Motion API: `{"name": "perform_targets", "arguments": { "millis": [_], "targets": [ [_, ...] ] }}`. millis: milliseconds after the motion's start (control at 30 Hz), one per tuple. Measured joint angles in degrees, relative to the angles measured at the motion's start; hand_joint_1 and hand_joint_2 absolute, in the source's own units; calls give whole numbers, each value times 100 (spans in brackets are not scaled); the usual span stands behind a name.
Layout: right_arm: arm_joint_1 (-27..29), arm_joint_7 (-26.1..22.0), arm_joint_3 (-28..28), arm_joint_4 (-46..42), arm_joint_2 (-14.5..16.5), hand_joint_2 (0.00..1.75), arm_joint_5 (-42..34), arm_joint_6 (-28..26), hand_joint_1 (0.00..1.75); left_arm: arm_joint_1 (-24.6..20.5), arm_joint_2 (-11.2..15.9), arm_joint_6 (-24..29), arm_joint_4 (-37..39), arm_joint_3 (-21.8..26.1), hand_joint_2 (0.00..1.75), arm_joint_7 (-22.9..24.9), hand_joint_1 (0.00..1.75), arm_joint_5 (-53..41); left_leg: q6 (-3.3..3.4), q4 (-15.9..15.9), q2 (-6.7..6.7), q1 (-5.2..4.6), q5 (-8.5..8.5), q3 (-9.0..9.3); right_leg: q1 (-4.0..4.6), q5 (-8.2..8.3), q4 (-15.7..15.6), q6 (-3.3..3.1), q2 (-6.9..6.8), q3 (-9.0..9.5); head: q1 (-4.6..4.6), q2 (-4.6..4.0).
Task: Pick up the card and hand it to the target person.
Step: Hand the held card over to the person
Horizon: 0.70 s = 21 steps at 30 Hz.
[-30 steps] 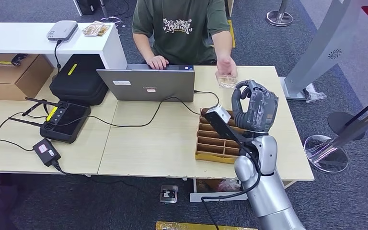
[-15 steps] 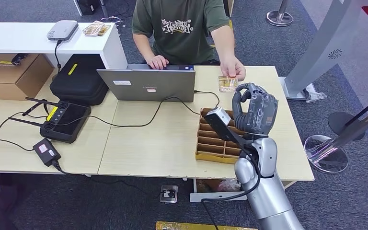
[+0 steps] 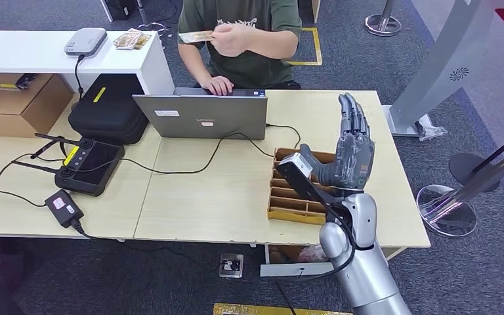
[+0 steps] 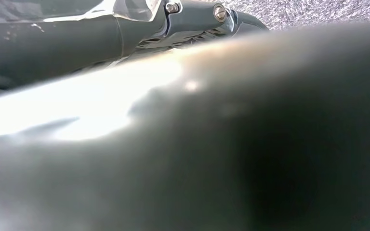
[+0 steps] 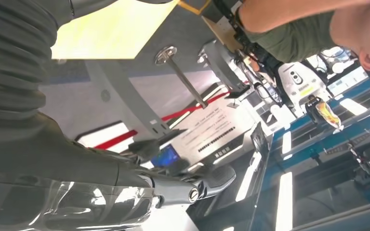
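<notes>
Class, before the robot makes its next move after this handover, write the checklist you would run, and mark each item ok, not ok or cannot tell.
1. Card is in the person's hand: ok.
2. Right hand holds nothing, fingers apart: ok.
3. Right hand is raised above the divided tray: ok.
4. Cable lies away from the right arm: ok.
5. Left hand's state: cannot tell, its wrist view is a blur.

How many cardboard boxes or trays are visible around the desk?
2: a closed cardboard box on the table at far left, and a divided cardboard tray on the table beside the right hand. Others may be hidden.
</notes>
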Motion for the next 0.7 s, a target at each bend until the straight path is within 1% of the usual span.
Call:
{"name": "perform_targets", "arguments": {
  "millis": [67,167,233,300,333,367,433,500,633,700],
  "targets": [
    [50,-195,0,-48,0,175,-554,144,0,0,0,1,0,0,0,0,0,8,0,0,0,0,0,0,0,0,0,0,0,0,0,0],
    [189,-696,-21,-155,0,175,-1990,598,0,1,0,1,0,0,0,-15,0,38,0,0,0,0,0,0,0,0,0,0,0,0,1,0],
    [320,-1048,-107,-252,0,175,-3215,1174,0,2,0,-8,0,1,0,-37,0,57,0,0,0,-1,-1,1,0,-1,-1,0,0,-1,0,0],
    [482,-1329,-280,-372,-1,175,-4485,1949,0,4,1,-40,0,2,0,-42,0,72,0,1,-1,-1,-1,0,0,-1,-1,0,-1,-1,0,0],
    [568,-1426,-384,-429,-2,175,-4955,2277,0,5,2,-61,0,2,0,-37,0,76,0,1,-1,-1,-1,0,0,-1,-1,1,-1,-1,0,0],
    [653,-1503,-493,-484,-3,175,-5239,2492,0,5,3,-79,0,2,0,-28,0,82,0,1,-1,-1,-2,0,0,-1,-1,1,-1,-1,-1,0],
    [810,-1641,-703,-585,-19,175,-5402,2620,0,5,3,-98,0,3,0,-5,0,98,0,1,-1,-1,-2,0,0,-1,-2,1,-2,-2,0,0],
    [961,-1785,-907,-685,-60,175,-5296,2484,0,6,3,-102,0,11,0,-6,0,125,0,1,-1,-1,-2,0,0,-2,-2,1,-2,-2,0,0],
    [1307,-2015,-1333,-943,-172,175,-4851,1707,0,7,0,-107,0,50,0,-80,0,188,1,1,-1,-2,-2,1,-2,-1,-3,1,-2,-1,0,0],
    [1466,-2048,-1564,-1084,-233,175,-4758,1436,0,8,0,-121,0,63,0,-94,0,202,2,1,0,-3,-3,2,-2,-1,-3,1,0,-2,0,0]
  ]
}}
